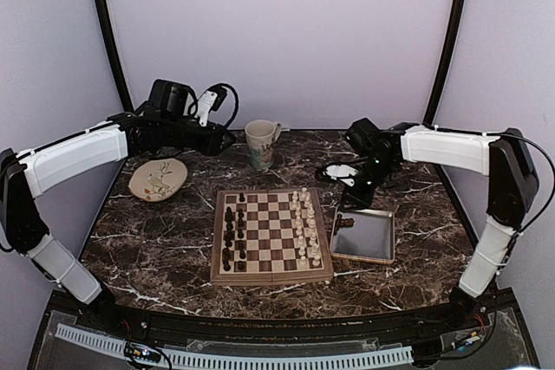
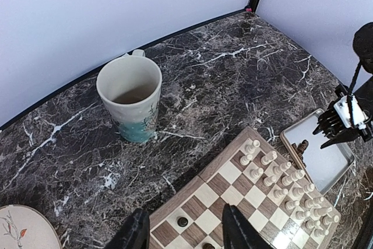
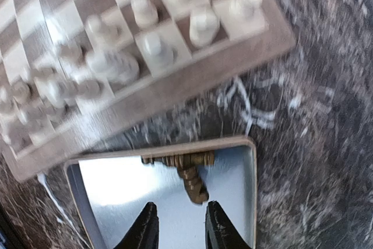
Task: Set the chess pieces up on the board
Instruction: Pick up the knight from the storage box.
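Plainly, most of the small dark brown wooden chessmen point(image 1: 230, 233) stood in two files along the left side of the square wooden chessboard point(image 1: 271, 276), a checkered board with a brown border at the middle of the dark marble table point(image 1: 156, 240). The cream-white chessmen point(image 1: 303, 227) filled the two files on the right side.

Just beside the board on the right lay a shiny rectangular metal tray point(image 1: 373, 244). At least one more dark brown chessman point(image 3: 189, 173) lay on its side in it, near the edge closest to the board. The wrist view was too blurred for me to tell whether there was one piece or two.

The right gripper point(image 3: 180, 231) hung over the tray with its fingers a little apart. They held nothing, and their tips were just short of the fallen piece.

The left gripper point(image 2: 186, 231) hovered above the far-left corner of the board with its fingers spread and empty.

Beyond the board stood a pale ceramic mug point(image 2: 129, 97) with a blue-green base. A round patterned plate point(image 1: 158, 179) sat to the far left.
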`<action>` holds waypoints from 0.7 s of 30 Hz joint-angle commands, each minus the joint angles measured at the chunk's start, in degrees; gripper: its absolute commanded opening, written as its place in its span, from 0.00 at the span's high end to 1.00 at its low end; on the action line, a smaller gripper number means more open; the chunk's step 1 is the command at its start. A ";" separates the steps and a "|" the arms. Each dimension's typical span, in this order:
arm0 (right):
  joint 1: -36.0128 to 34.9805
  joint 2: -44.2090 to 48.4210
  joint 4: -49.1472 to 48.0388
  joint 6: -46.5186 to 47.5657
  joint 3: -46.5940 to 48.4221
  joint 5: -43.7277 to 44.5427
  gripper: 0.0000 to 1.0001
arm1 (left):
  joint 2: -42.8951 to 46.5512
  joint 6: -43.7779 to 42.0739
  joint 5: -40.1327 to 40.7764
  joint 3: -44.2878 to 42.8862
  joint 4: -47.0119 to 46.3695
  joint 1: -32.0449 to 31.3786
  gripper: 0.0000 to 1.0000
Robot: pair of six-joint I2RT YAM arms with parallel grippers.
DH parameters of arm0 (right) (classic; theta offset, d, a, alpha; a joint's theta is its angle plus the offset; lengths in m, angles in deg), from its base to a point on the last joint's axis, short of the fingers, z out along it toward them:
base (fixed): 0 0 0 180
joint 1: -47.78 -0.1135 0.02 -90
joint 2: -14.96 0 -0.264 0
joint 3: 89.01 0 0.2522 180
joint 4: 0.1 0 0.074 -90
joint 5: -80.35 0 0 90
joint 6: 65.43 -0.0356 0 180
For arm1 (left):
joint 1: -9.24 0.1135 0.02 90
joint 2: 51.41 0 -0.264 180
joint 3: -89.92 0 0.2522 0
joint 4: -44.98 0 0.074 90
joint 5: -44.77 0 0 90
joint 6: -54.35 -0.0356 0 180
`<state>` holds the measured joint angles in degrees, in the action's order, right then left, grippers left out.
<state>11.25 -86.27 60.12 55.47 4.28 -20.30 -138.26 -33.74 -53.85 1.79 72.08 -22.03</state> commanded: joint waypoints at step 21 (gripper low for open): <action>3.37 -2.31 -6.20 12.36 -9.33 3.63 0.70 | -1.77 -0.24 -3.83 -0.90 -0.49 0.34 0.56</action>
<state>14.88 -87.54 54.76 66.35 -7.26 -15.82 -140.00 -33.72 -56.65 1.79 72.08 -22.03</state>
